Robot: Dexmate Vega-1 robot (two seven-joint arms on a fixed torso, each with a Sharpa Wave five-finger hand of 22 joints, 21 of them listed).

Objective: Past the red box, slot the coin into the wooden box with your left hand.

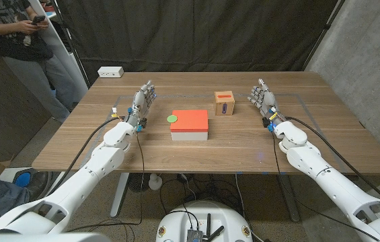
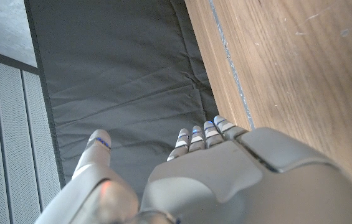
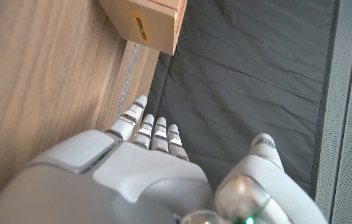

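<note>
Left hand [image 1: 142, 101] standing on its edge over the wooden table [image 1: 109, 151], fingers [image 2: 202, 135] extended and slightly apart, grasping nothing; it is showing likewise from behind in the left wrist view [image 2: 238, 180]. Right hand [image 1: 263, 99] mirroring it at the opposite side, fingers straight, released and empty, also showing in the right wrist view [image 3: 132, 180]. Between the hands one red box [image 1: 190, 124] with a white base is lying near the table's middle. One green coin [image 1: 172, 119] is lying flat on that box's top at its left edge, near the left hand but apart from it. One wooden box [image 1: 224, 103] is standing beyond the red box toward the right hand, a red strip on its top and a dark slot in its front face; the right wrist view is showing a slot in its side [image 3: 139, 28]. One small white device [image 1: 109, 72] is sitting at the far left corner. A black curtain [image 1: 196, 33] is hanging behind the table, a grey wall [image 1: 371, 47] is rising at the right, and one person [image 1: 21, 40] is standing at the far left, holding a small dark object.
</note>
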